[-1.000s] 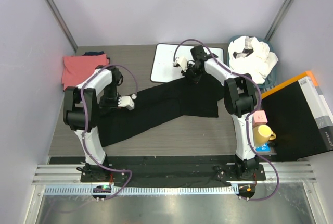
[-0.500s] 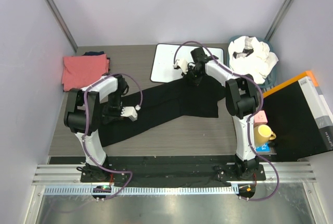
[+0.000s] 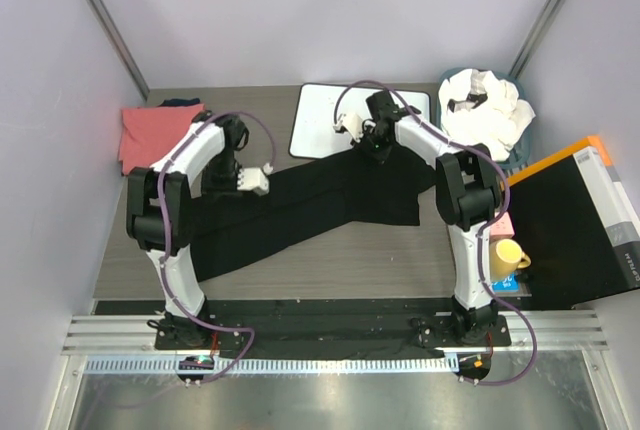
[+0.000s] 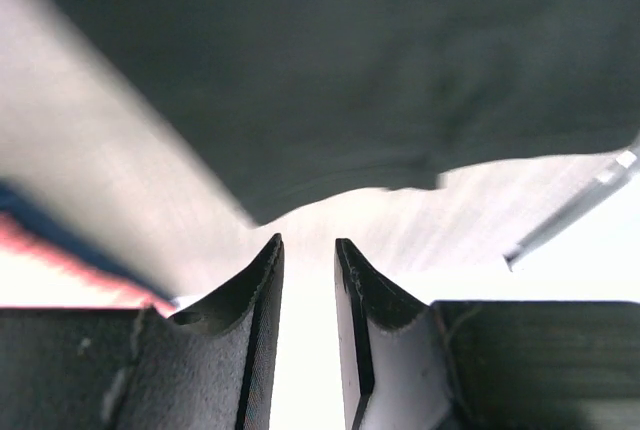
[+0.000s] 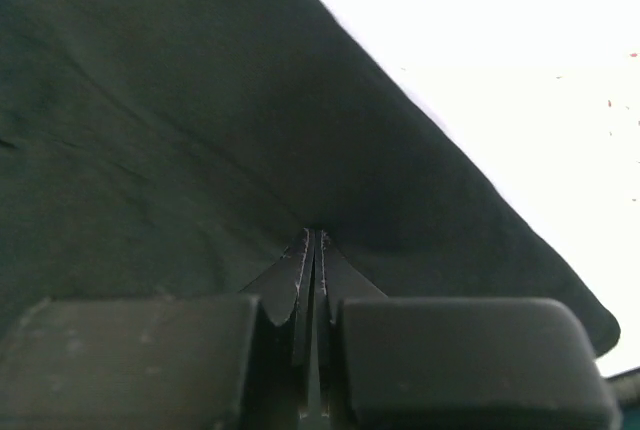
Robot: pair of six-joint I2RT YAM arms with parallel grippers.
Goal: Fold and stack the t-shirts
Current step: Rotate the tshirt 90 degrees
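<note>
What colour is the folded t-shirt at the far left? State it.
The folded t-shirt is coral pink, clearest in the top external view.

Overhead camera looks down; wrist cameras sit close over black t-shirt (image 3: 300, 205).

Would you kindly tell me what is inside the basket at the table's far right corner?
It holds white t-shirts heaped above the basket rim, a dark patch among them; anything beneath the heap is covered.

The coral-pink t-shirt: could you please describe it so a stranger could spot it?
Look at the far left corner of the table. The coral-pink t-shirt lies folded there, the only pink cloth; the black t-shirt sprawls mid-table, white ones heap far right.
</note>
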